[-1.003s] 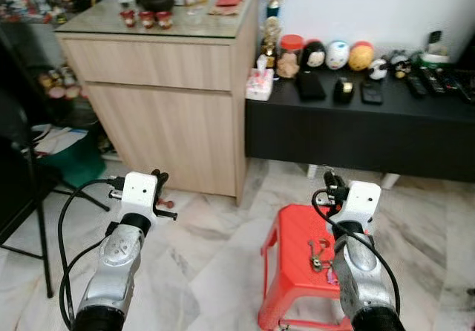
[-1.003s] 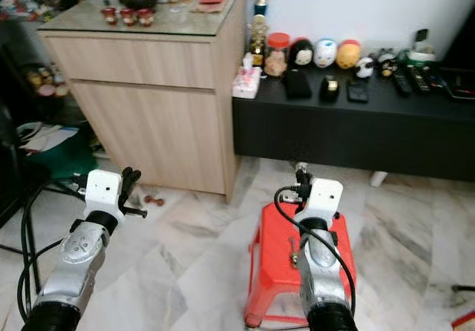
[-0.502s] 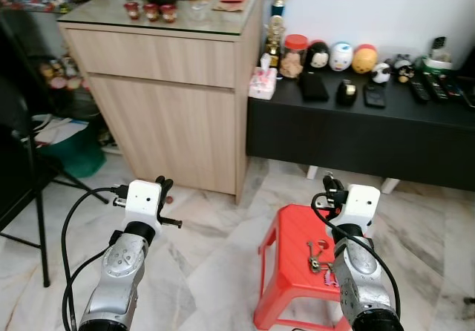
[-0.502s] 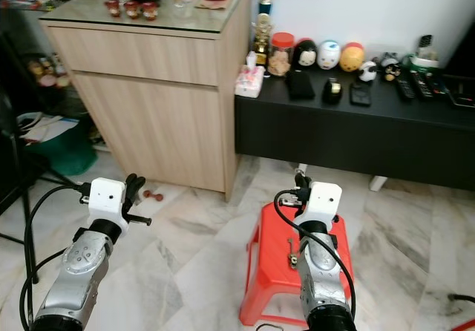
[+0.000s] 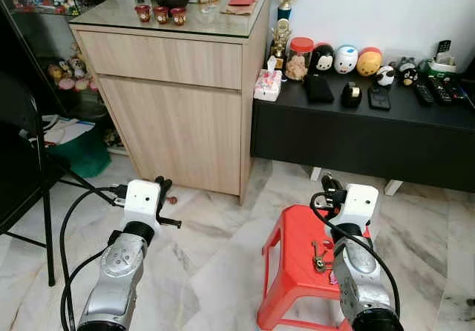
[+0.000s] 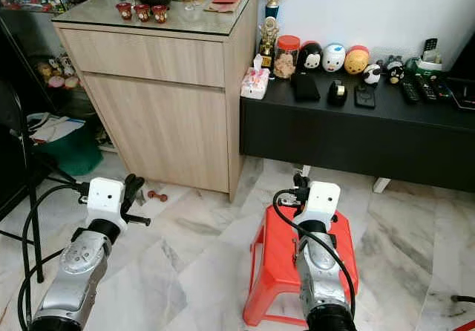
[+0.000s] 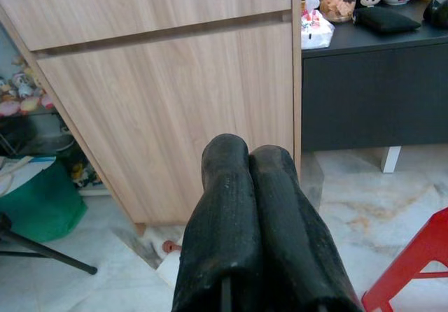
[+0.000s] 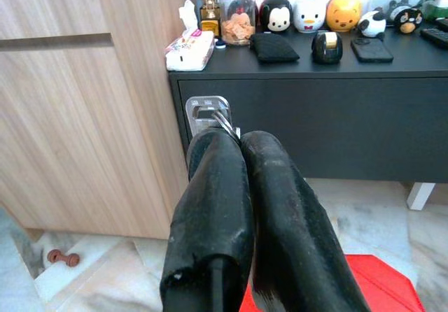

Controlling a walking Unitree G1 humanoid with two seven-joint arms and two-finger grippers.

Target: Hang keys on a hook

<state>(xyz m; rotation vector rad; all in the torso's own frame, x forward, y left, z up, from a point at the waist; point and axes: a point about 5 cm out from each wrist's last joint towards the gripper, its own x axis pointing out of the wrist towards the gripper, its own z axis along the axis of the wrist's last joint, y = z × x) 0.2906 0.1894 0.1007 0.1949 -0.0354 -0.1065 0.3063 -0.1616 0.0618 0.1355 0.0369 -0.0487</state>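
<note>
A small bunch of keys [image 5: 318,257] lies on the top of a red plastic stool [image 5: 293,231], right beside my right forearm. My right gripper [image 5: 327,182] is held above the stool's far edge, fingers shut on a silver metal piece with a ring. In the right wrist view, the silver piece shows in front of the low black cabinet [image 8: 315,109], near its end by the wooden cabinet, held at the shut fingertips [image 8: 217,144]. My left gripper [image 5: 162,183] hangs over the marble floor, shut and empty, pointing at the wooden cabinet [image 7: 175,95].
The tall wooden cabinet [image 5: 178,101] stands ahead on the left, with the black cabinet [image 5: 356,134] carrying toys and remotes to its right. A black chair frame [image 5: 37,190] and a green bin [image 5: 74,153] are at far left. A small brown object [image 6: 154,194] lies on the floor.
The camera has shifted, so the cabinets sit lower and more in view. Both arms keep their pose and both grippers stay shut; the keys have not moved on the stool.
</note>
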